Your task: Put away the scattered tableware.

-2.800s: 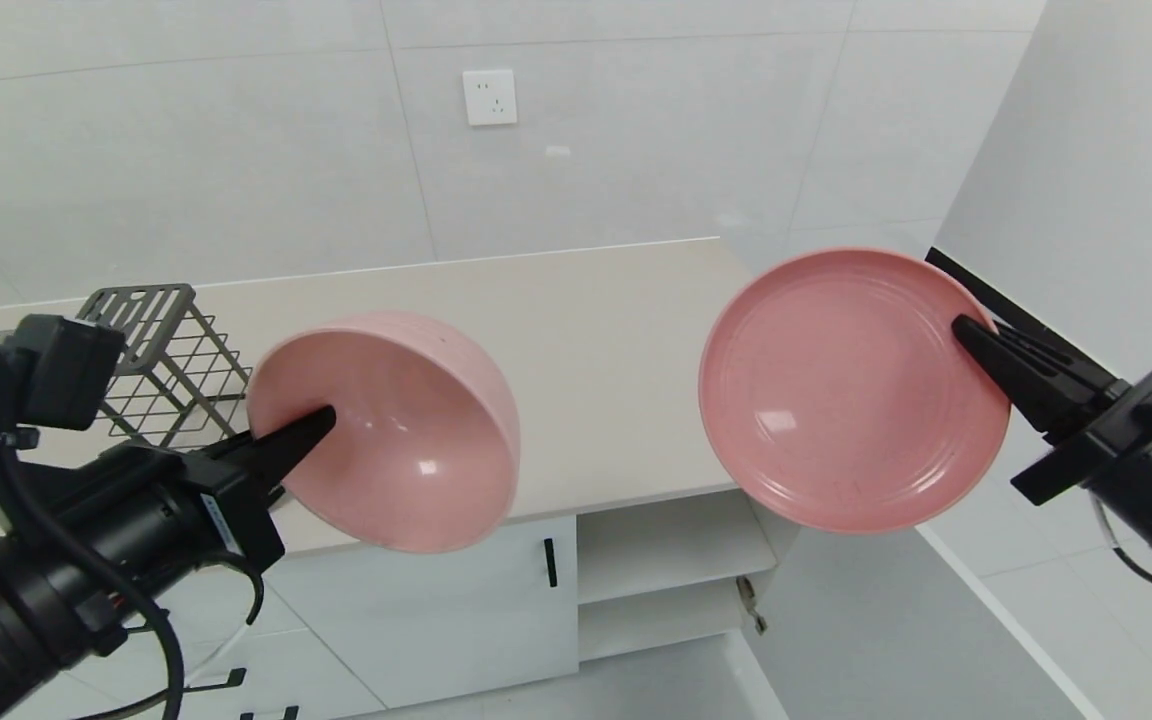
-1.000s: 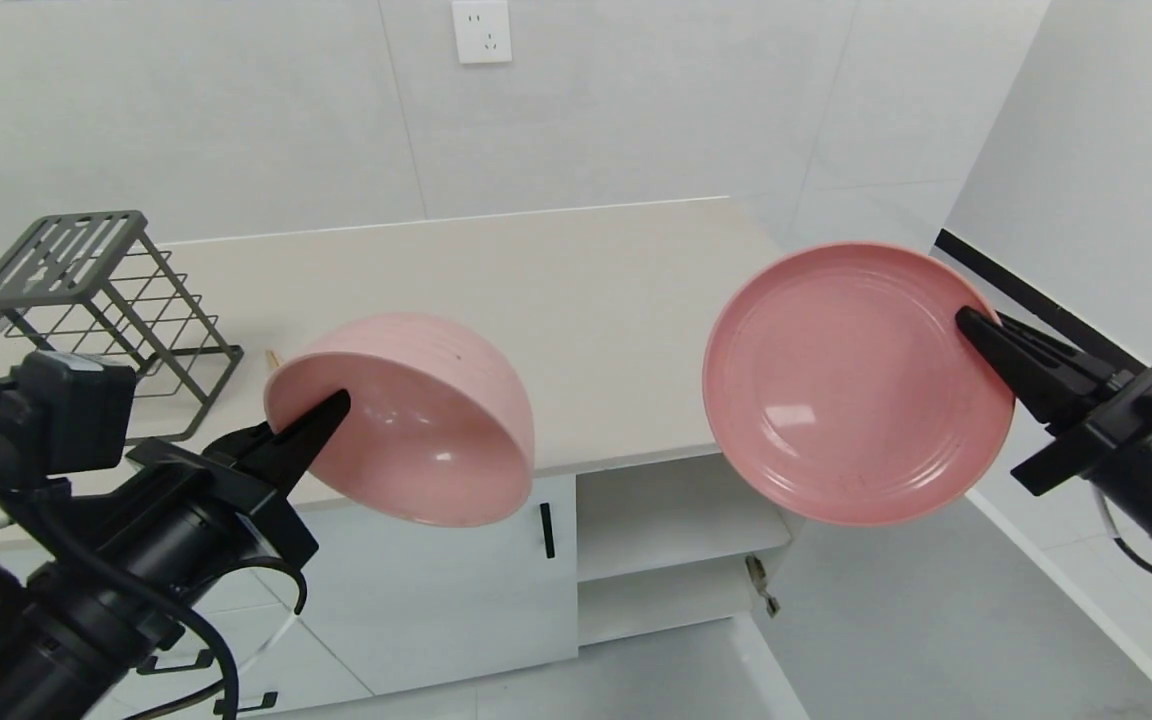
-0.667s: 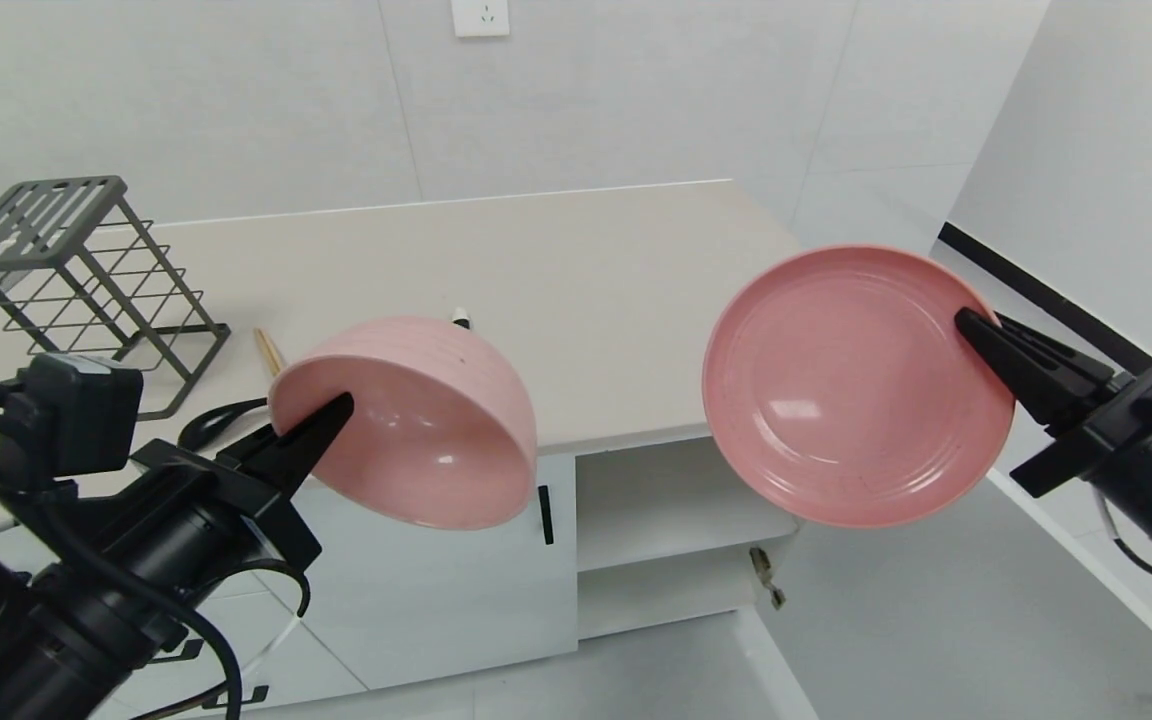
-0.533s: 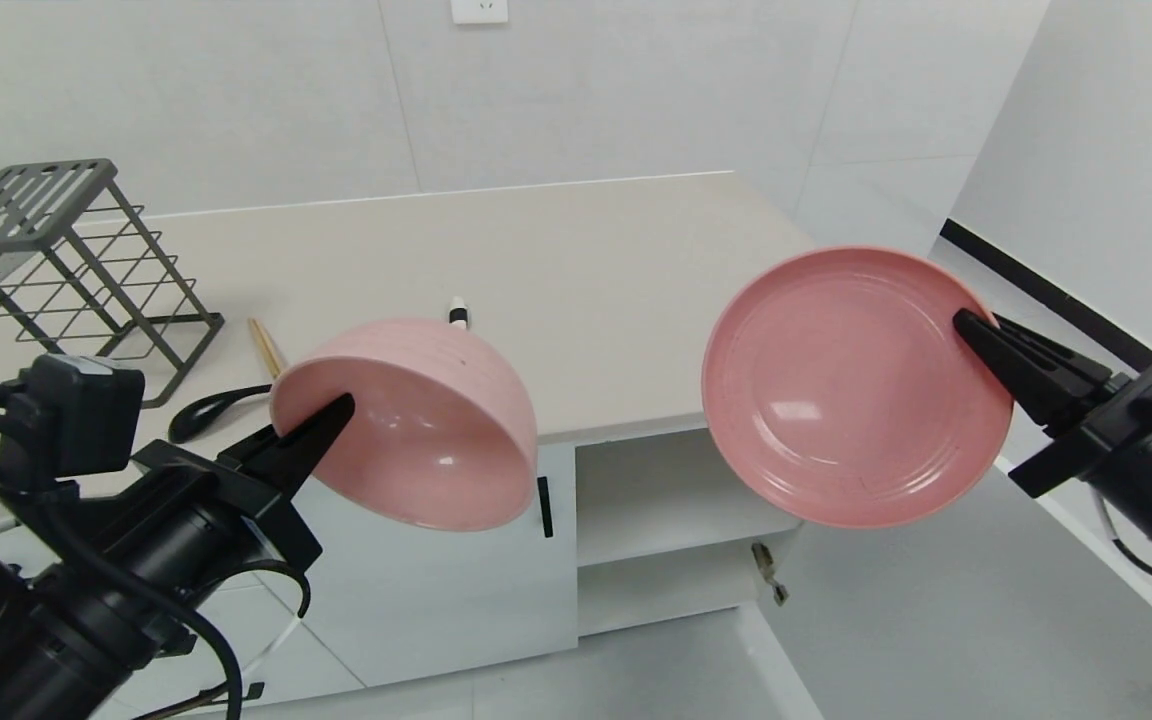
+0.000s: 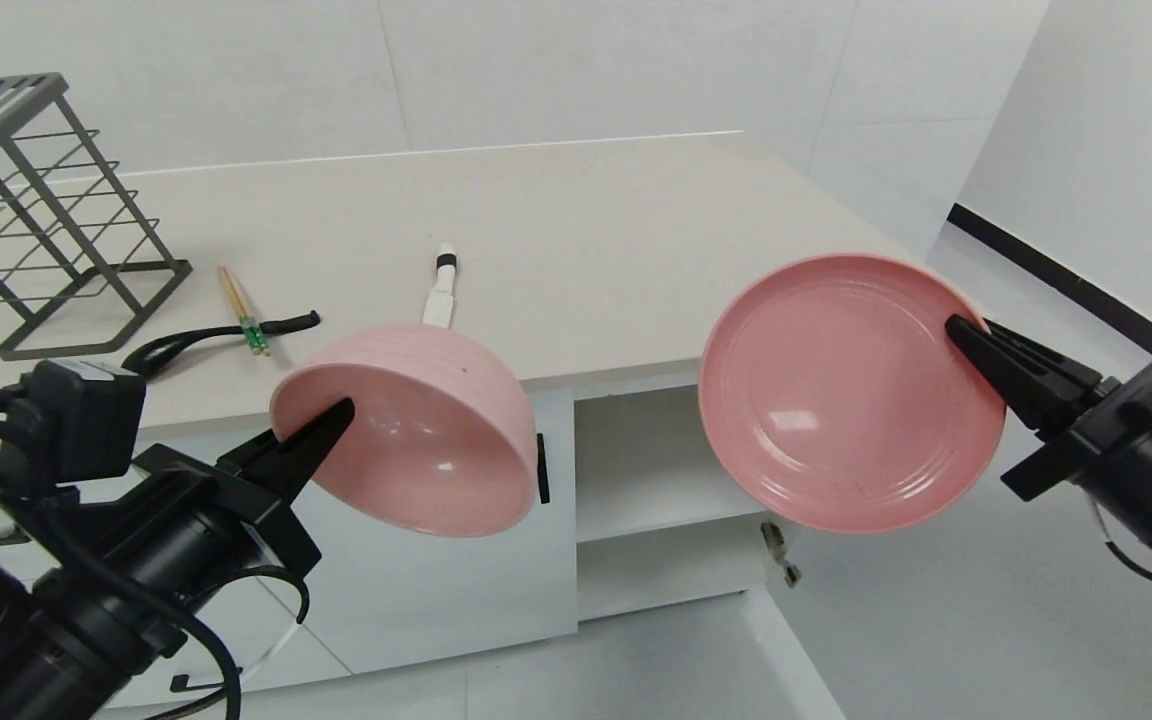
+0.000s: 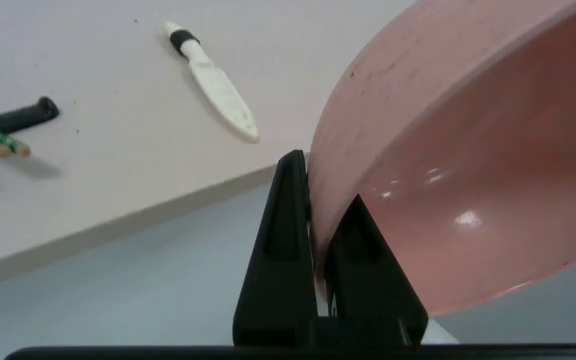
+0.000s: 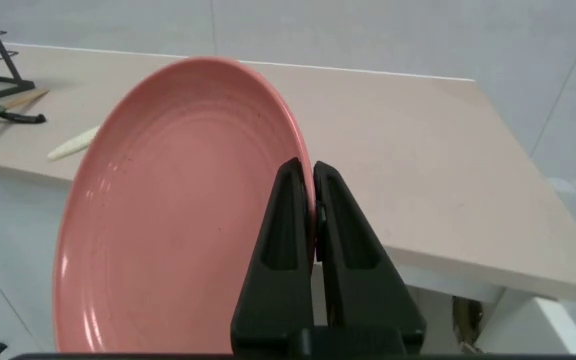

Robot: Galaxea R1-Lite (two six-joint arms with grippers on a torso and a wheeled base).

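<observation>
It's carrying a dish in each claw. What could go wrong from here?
1. The left gripper pinches the pink bowl only at its rim, and the right gripper does the same with the pink plate; both tilt steeply, so either might slip and drop.
2. The knife, chopsticks and spoon lie loose on the counter; a swinging dish could knock them off.

Both arms extend forward, left tool pinching the bowl, right tool the plate.

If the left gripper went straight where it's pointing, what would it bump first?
The left gripper, shut on the pink bowl, points at the countertop near its front edge, so likely that first; the white knife lies just beyond. Depth is unclear.
</observation>
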